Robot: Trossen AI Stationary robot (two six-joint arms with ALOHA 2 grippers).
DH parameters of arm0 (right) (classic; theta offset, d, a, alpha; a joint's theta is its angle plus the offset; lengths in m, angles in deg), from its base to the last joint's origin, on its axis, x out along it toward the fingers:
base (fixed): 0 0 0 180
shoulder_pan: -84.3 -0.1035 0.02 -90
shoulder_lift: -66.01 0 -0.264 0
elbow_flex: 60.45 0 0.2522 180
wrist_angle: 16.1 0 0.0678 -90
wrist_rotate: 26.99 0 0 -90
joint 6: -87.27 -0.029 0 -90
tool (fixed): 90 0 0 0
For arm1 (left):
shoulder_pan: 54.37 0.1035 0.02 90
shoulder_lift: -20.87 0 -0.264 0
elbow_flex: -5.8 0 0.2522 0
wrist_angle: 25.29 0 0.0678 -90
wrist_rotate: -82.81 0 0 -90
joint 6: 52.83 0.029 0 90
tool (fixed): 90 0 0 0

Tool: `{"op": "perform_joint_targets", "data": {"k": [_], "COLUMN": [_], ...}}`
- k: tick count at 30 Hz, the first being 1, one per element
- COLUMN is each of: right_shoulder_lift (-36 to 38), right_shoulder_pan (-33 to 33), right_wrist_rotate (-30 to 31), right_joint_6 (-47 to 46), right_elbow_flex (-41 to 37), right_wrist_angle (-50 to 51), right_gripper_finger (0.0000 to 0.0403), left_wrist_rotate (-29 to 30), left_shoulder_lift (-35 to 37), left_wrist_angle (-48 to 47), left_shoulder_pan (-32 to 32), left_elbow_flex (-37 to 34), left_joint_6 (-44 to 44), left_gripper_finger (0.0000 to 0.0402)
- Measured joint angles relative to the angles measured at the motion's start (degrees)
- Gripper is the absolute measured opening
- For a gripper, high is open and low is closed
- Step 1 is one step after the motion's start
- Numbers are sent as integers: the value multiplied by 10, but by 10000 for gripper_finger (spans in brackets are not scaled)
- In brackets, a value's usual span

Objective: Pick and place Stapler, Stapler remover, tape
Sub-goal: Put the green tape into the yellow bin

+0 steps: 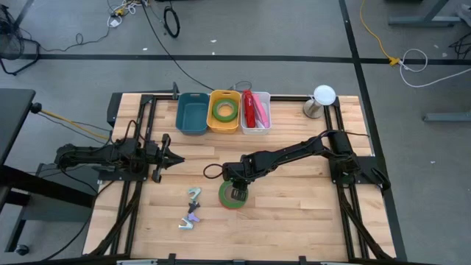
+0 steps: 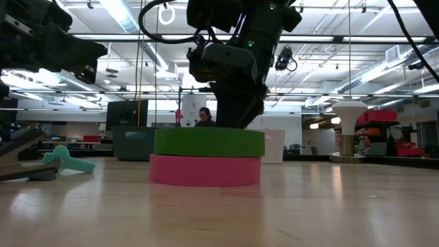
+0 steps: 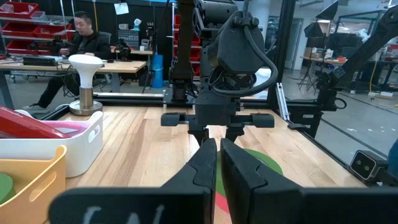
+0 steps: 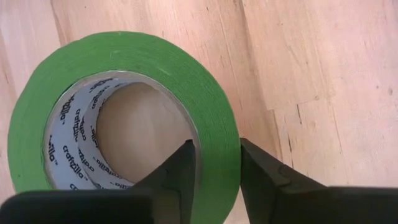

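Right gripper (image 1: 234, 193), low centre of the high view, is down over the flat green ring-shaped tape roll (image 1: 232, 193). The roll sits on a pink roll (image 2: 204, 170) of the same shape, both flat on the light wooden table (image 1: 294, 213). Fingers straddle the green wall, one inside the hole & one outside, narrow gap, pads close to or just touching it; prob. so a wide flat ring gets pinched by its wall. It's not lifted off the pink one yet.

Yellow plastic bin (image 1: 224, 111), top centre, already holds another green roll, so that's likely the drop spot. Left gripper (image 1: 168, 157) waits at mid-left, fingers nearly together, holding nothing.
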Motion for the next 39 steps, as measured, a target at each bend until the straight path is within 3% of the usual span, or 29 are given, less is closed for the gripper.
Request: {"op": "perform_joint_targets", "data": {"k": [10, 19, 30, 39], "right_shoulder_lift": [7, 71, 136, 145], "right_shoulder_pan": [8, 34, 118, 213], "right_wrist_rotate": [-11, -27, -33, -30], "right_joint_6": [2, 0, 6, 106], "right_elbow_flex": [0, 0, 1, 1], "right_wrist_angle": [-1, -15, -65, -97], "right_gripper_finger": [101, 101, 100, 100], "left_wrist_rotate": [0, 0, 0, 0], "left_shoulder_lift": [0, 0, 0, 0], "left_wrist_angle": [0, 0, 0, 0], "left_shoulder_pan": [0, 0, 0, 0], "left_elbow_flex": [0, 0, 0, 0], "left_joint_6": [0, 0, 0, 0], "left_gripper_finger": [25, 25, 25, 25]}}
